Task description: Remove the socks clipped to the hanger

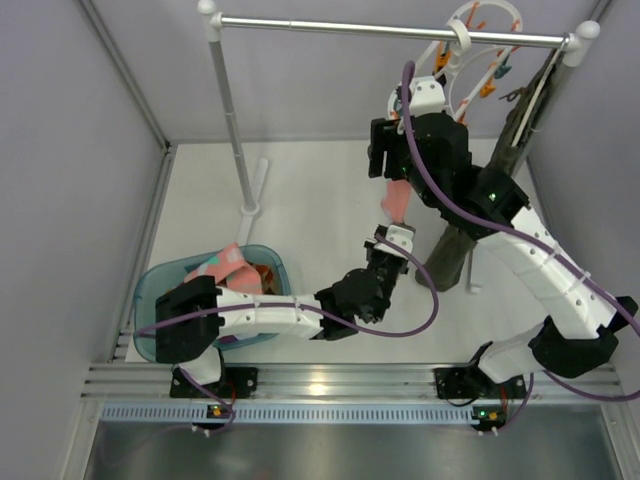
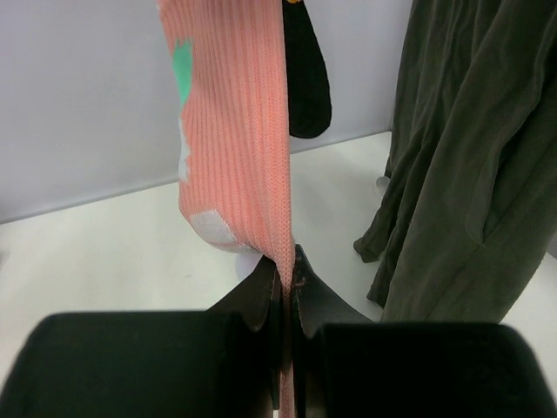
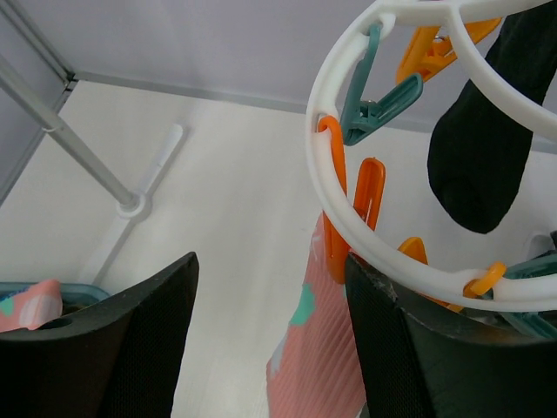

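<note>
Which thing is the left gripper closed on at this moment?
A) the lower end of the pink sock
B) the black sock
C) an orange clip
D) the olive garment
A: in the left wrist view the left gripper is shut on the bottom edge of the hanging pink sock, while the black sock hangs behind it and the olive garment hangs off to the side, both ungripped.

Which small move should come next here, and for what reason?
I would judge that the right pincer, open beside the orange clip on the hanger, should squeeze that clip. The pink sock hangs from it, and the left pincer is shut on its lower end, so a downward pull could then free it.
</note>
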Robot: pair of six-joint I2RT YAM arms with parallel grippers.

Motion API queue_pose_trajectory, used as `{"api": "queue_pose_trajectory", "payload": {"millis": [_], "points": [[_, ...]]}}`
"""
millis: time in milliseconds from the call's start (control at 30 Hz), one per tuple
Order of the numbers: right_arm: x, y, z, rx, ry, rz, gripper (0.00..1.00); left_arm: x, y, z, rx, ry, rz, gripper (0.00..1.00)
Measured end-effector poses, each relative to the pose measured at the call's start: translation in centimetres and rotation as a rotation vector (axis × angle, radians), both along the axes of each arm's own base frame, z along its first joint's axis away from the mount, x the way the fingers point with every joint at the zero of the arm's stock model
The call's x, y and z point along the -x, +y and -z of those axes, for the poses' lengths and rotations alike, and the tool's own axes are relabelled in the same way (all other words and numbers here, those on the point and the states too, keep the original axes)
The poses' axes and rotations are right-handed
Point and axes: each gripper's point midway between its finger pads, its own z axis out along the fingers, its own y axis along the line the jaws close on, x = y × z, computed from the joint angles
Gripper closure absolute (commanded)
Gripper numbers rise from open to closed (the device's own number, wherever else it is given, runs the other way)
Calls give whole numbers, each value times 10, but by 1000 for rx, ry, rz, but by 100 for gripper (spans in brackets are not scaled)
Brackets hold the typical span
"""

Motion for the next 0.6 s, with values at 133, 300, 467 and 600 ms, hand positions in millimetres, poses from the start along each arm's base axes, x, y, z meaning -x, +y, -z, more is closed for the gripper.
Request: {"api": "queue_pose_trajectory", "payload": {"millis": [133,300,467,600], "points": [[-3,2,2,-5,-12,0,34,0,1,-2,4,-1,0,100],[2,3,-5,-20,-27,-30,36,0,1,-1,1,-1,-5,100],[13,-4,-20,-41,-57,-58,37,-1,0,2,-5,2,-7,100],[14,-5,-25,-34,-68,-68,37,-3,0,5,-11,4,-10,100]]}}
